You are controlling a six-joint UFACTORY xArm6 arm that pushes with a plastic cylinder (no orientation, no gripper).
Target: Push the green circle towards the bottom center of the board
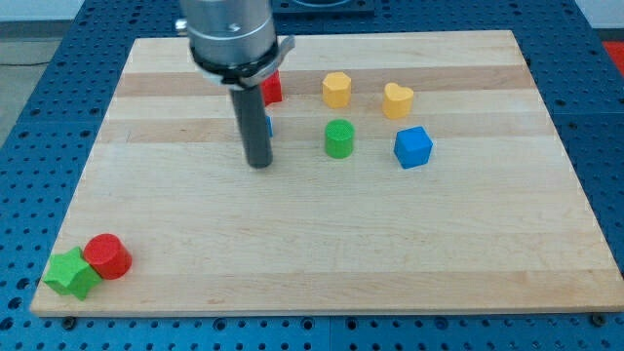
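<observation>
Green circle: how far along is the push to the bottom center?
Nothing looks done: the green circle sits in the board's upper half, right of centre. In hand: my tip stands apart from it, on the view's left. Left: get above the circle, then push it down to the bottom center.

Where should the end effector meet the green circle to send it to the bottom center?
Contact the green circle on its top side, toward the view's top, and push downward. It is an upright cylinder, so aim through its middle or it may slip sideways. My tip now sits to its left, apart.
</observation>
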